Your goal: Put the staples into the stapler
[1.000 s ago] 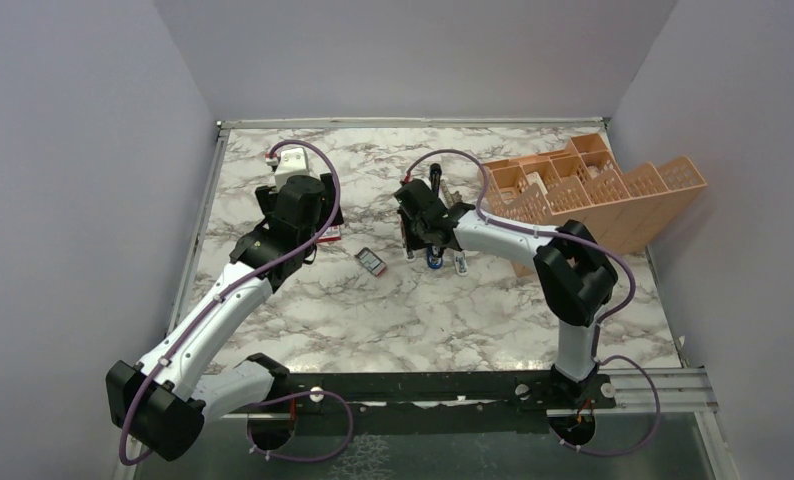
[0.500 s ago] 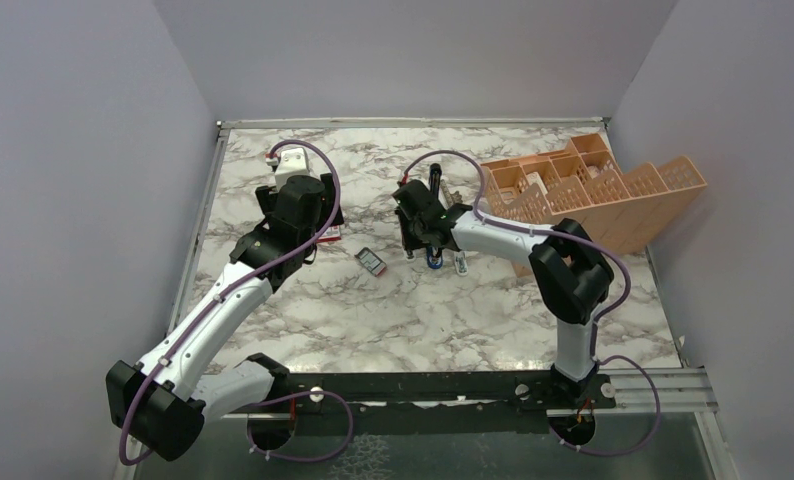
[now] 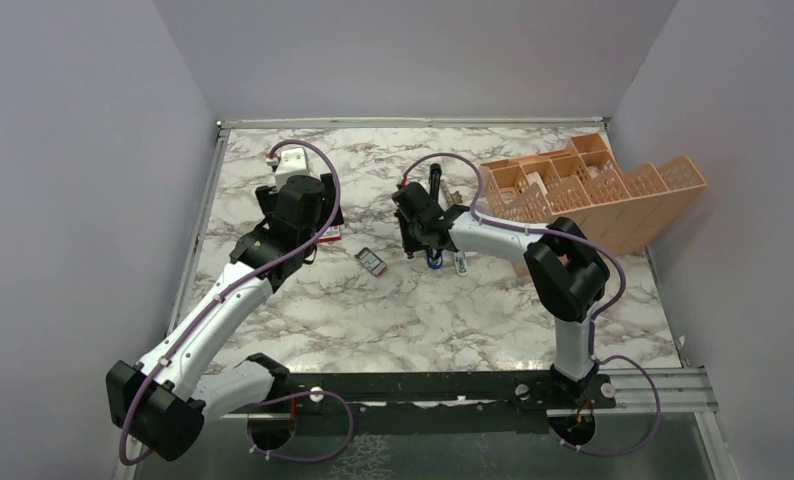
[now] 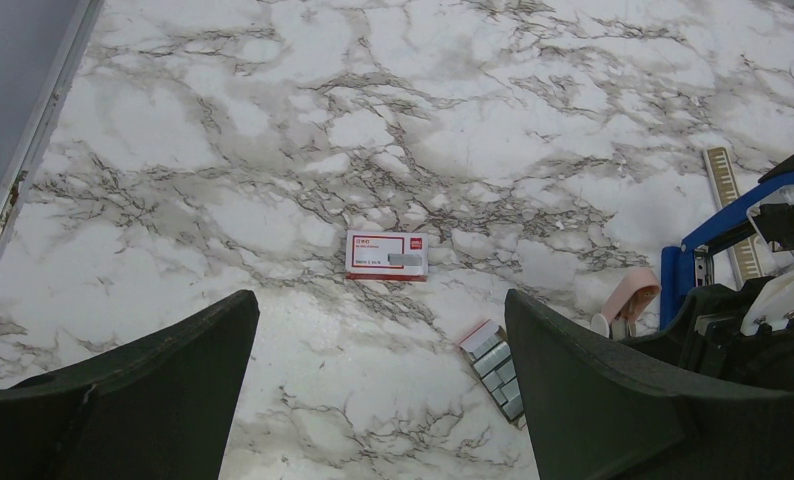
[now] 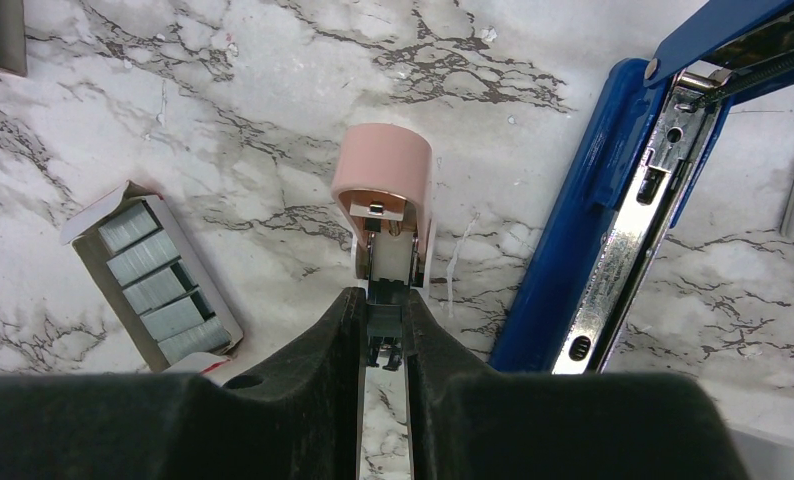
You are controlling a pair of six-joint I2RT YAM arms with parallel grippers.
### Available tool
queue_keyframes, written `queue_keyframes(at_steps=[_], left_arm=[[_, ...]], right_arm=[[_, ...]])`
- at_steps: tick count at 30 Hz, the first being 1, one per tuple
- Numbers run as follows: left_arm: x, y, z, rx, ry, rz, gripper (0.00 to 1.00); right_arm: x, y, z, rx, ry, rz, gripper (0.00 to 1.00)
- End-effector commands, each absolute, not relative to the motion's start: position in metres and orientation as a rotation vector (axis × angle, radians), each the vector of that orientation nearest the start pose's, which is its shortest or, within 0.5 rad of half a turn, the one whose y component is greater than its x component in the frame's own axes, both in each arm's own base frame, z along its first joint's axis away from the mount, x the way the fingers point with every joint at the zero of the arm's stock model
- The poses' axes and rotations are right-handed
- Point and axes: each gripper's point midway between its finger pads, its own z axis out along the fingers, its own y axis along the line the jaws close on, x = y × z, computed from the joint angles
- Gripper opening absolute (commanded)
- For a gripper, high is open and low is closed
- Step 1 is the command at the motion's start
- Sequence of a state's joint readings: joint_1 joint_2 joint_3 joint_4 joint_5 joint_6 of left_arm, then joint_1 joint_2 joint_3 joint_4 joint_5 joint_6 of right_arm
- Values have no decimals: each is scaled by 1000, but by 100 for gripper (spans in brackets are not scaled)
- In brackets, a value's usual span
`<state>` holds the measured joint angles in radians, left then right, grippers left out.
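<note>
The blue stapler [image 5: 613,200] lies swung open on the marble, its shiny metal channel facing up; it also shows in the left wrist view [image 4: 718,235]. The staples [image 5: 158,285] sit as grey strips in a small open tray, lower right of the left gripper's view [image 4: 498,365] and mid-table from above [image 3: 372,261]. Their red-and-white box [image 4: 386,255] lies apart on the table. My right gripper [image 5: 383,300] is shut on the near end of a small pink-and-white stapler [image 5: 383,185], between tray and blue stapler. My left gripper [image 4: 381,300] hangs open over the box, holding nothing.
A thin metal strip [image 4: 728,190] lies beyond the stapler. An orange compartment organizer [image 3: 593,195] stands at the back right, tilted against the wall. A white camera housing sits on the left wrist near the table's left rail.
The right gripper with the pink-and-white stapler has edged slightly left. The left arm has not moved.
</note>
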<state>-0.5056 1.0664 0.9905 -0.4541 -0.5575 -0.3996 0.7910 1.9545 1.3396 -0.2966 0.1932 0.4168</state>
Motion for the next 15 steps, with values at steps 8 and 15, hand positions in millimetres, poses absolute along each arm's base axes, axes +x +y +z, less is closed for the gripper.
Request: queue_keyframes(at_steps=[8,15], left_arm=[[321,-87,236,-219,1998,3,93],[321,-87,236,-219,1998,3,93]], right_arm=[[344,332,43,-412,2454,307,22],[338,330,49,-405,2457,331,22]])
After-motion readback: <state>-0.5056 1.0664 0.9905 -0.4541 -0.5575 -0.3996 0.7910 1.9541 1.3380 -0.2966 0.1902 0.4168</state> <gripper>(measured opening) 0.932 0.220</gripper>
